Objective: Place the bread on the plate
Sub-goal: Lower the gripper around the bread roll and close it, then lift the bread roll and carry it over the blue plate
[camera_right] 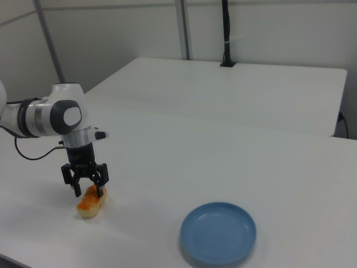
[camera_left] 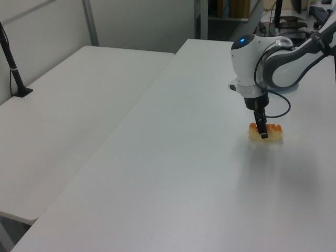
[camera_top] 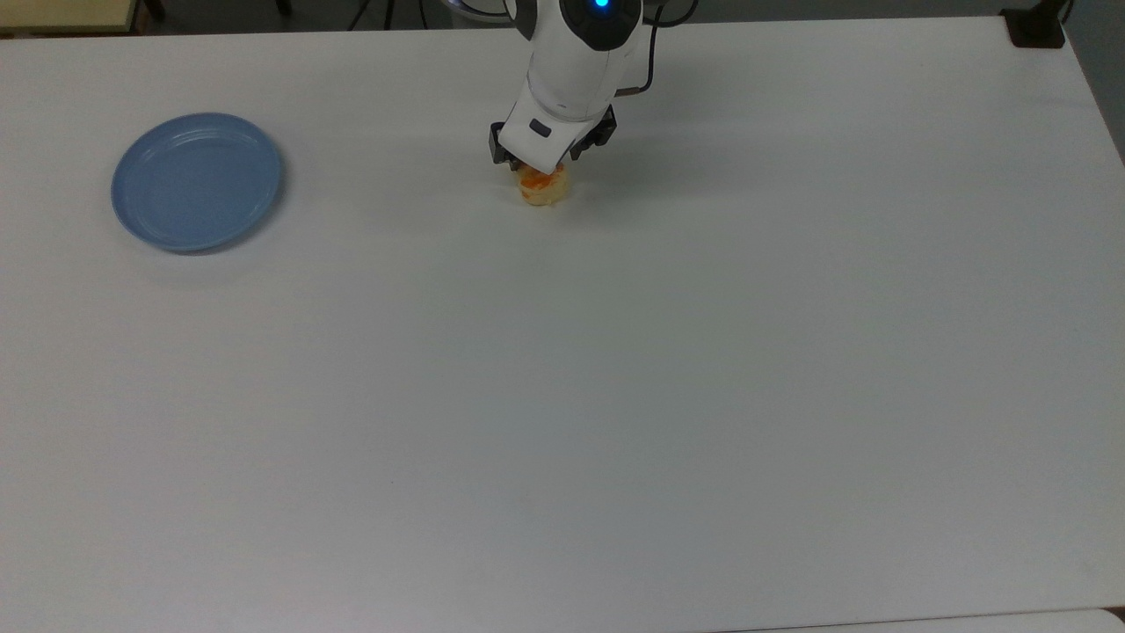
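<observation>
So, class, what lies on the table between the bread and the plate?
Nothing: in the top view, the white table is bare between the bread and the plate. The right view shows the same bare stretch.

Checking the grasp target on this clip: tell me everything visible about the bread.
The bread is a small oblong pale-yellow loaf with orange-red glazed patches on top. It lies flat on the white table, well apart from the blue plate. The open claw straddles it, one finger on each long side; contact cannot be told.
</observation>
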